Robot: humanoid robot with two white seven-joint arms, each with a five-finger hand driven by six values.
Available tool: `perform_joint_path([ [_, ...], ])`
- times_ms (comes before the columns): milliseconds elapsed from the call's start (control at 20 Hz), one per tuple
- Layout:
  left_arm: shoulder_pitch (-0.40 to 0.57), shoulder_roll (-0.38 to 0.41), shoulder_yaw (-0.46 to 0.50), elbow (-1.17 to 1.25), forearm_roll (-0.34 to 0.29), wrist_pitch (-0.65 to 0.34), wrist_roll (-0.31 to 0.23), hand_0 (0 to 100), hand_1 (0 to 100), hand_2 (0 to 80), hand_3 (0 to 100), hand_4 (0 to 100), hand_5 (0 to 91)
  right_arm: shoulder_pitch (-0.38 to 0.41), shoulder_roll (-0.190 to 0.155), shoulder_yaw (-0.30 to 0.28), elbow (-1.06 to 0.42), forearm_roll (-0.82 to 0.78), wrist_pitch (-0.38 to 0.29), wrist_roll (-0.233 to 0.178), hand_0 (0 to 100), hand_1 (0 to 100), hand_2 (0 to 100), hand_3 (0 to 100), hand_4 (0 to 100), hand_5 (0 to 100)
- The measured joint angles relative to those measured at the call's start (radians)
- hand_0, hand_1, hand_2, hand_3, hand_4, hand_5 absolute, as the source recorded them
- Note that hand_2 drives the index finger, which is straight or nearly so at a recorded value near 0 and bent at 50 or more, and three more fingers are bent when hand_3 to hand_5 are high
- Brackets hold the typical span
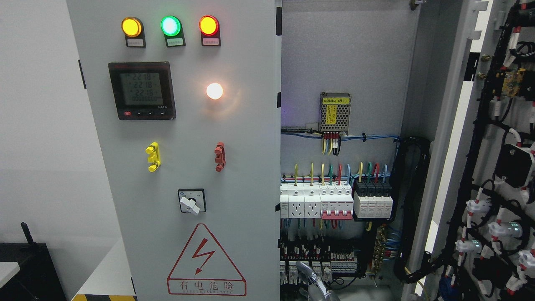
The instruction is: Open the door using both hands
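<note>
Grey cabinet (234, 125) | doors: left shut, right (493, 167) open | robot hand (313, 280) grip unclear

I see the grey left door (184, 167) shut beside the open cabinet bay, the right door (497, 167) swung wide open

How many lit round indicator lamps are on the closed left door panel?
4: yellow lamp, green lamp and red lamp in a row along the top, white lamp below, right of the meter.
</note>
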Motion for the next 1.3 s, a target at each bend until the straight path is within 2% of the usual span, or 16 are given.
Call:
perform_joint_path([
  [401,0.0,0.0,0.0,0.0,0.0,0.0,0.0,0,0,0.0,0,0,0.0,-0.081,0.003,-0.002,0.071,-0.036,0.033,0.0,38,0,0,0,0,0],
  [1302,0.0,0.0,0.0,0.0,0.0,0.0,0.0,0,0,0.0,0,0,0.0,-0.227,0.001,0.004,0.236,-0.112,0.046,0.002,38,0,0,0,0,0],
])
